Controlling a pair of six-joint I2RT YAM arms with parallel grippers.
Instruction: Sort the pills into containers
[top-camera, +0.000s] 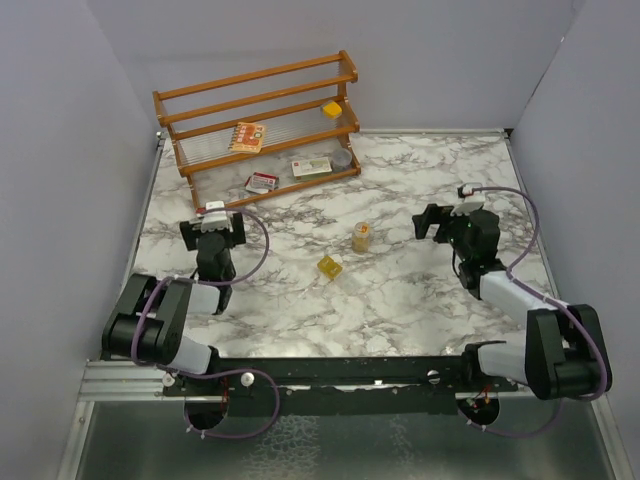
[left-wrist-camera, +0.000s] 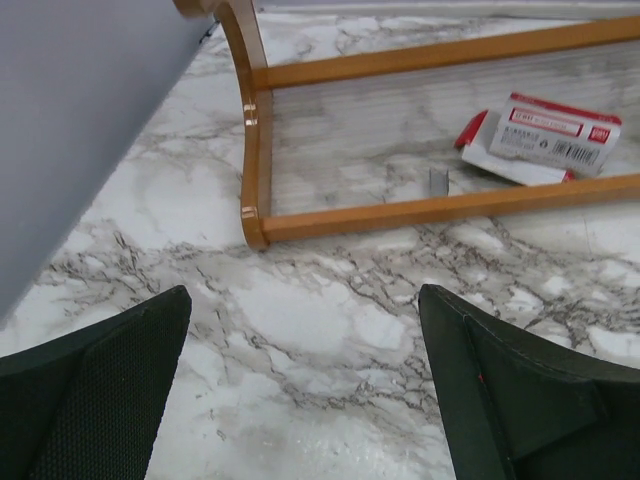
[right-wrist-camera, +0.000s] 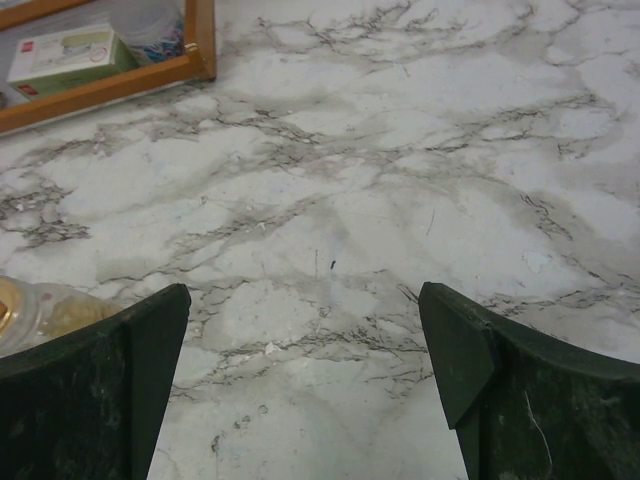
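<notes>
Jar (top-camera: 361, 237) & box (top-camera: 330, 265) tiny, mid table; left gripper (top-camera: 213, 230) & right gripper (top-camera: 433, 222) both wide, holding nothing; could knock jar over w/ a fast bump.

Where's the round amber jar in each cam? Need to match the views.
Top external: round amber translucent jar stands mid-table between the arms, up-right of the small square yellow box.
Left wrist: not in view.
Right wrist: bottom-left edge, partly hidden behind a finger of the right pincer.
Shared landmark: wooden shelf rack; its bottom rail shows in both wrist views.
</notes>
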